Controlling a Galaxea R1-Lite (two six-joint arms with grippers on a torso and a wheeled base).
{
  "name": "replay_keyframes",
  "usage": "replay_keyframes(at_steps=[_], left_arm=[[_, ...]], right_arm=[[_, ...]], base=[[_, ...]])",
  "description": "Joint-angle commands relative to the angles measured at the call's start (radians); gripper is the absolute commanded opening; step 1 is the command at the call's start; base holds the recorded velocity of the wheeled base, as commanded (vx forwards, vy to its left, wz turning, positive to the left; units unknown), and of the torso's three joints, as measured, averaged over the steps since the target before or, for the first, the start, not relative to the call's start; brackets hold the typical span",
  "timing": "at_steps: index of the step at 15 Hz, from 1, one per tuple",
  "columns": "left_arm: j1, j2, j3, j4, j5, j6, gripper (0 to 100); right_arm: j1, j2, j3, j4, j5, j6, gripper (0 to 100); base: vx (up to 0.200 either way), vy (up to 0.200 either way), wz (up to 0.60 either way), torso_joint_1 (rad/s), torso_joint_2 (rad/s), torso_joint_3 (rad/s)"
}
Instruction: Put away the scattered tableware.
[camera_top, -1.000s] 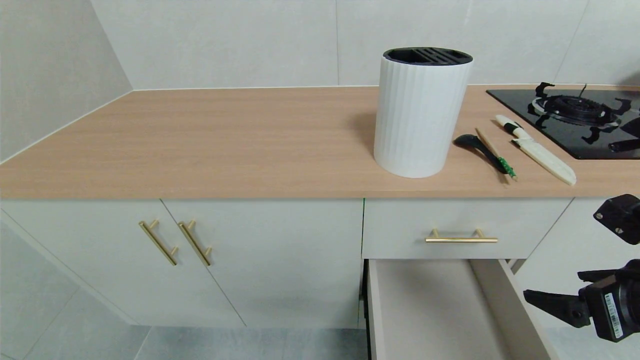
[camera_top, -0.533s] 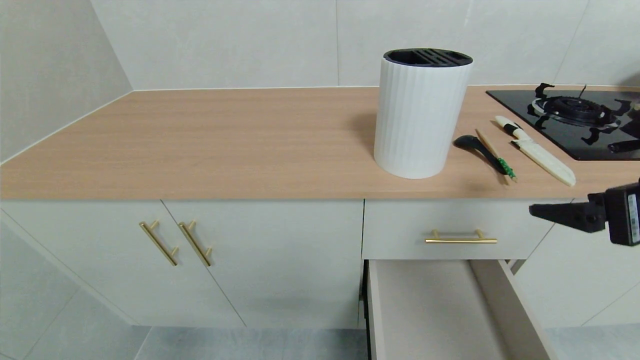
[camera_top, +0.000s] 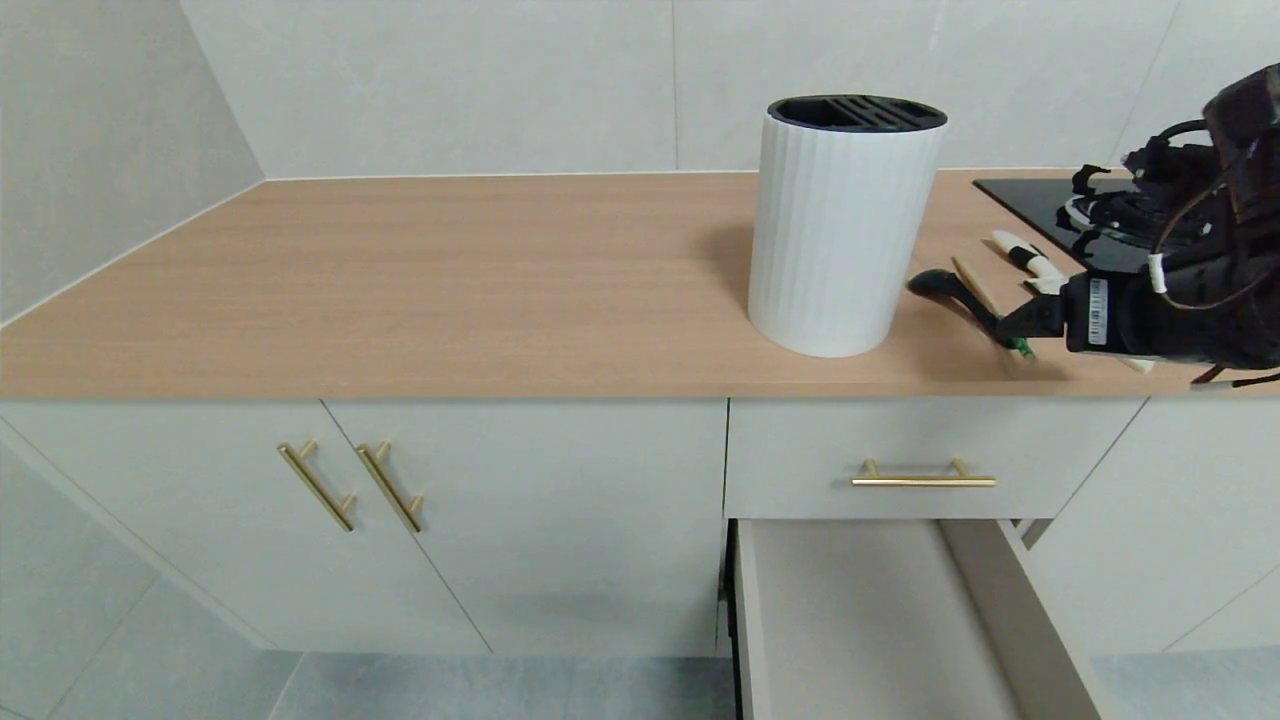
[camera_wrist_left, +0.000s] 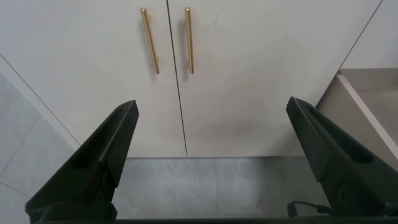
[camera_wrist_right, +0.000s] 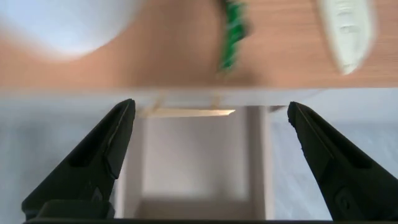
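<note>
The right gripper (camera_wrist_right: 208, 115) hangs spread wide and empty over the desk's (camera_top: 450, 280) front edge, just above the green-tipped chopstick (camera_top: 972, 280). The black spoon (camera_top: 940, 285) and white knife (camera_top: 1025, 258) lie beside it, right of the white holder (camera_top: 840, 230). The left gripper (camera_wrist_left: 211, 109) (likewise spread, holding nothing) faces the cabinet doors (camera_wrist_left: 249, 93).

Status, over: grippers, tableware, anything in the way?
Left gripper open, facing cabinet doors. Right gripper open at counter edge, near chopsticks and knife. Spoon, chopsticks, knife lie on the counter, ungrasped. White holder beside them, not blocking.
</note>
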Motion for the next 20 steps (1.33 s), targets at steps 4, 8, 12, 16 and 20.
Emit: replay_keyframes(at_steps=[4, 8, 12, 16, 20], left_arm=[[0.0, 0.0, 0.0, 0.0, 0.0, 0.0, 100], [0.0, 0.002, 0.0, 0.0, 0.0, 0.0, 100], [0.0, 0.0, 0.0, 0.0, 0.0, 0.0, 100], [0.0, 0.0, 0.0, 0.0, 0.0, 0.0, 100], [0.0, 0.002, 0.0, 0.0, 0.0, 0.0, 100]], right_arm=[[-0.003, 0.126, -0.025, -0.071, -0.032, 0.019, 100], [-0.005, 0.164, -0.029, -0.079, -0.048, 0.019, 100], [-0.008, 0.169, -0.029, -0.093, -0.056, 0.019, 100], [-0.009, 0.176, -0.03, -0.094, -0.056, 0.019, 100], [-0.011, 0.175, -0.029, -0.094, -0.056, 0.019, 0]], base=[[0.0, 0.0, 0.0, 0.0, 0.0, 0.0], [0.0, 0.0, 0.0, 0.0, 0.0, 0.0], [0.0, 0.0, 0.0, 0.0, 0.0, 0.0], [0.0, 0.0, 0.0, 0.0, 0.0, 0.0], [0.0, 0.0, 0.0, 0.0, 0.0, 0.0]])
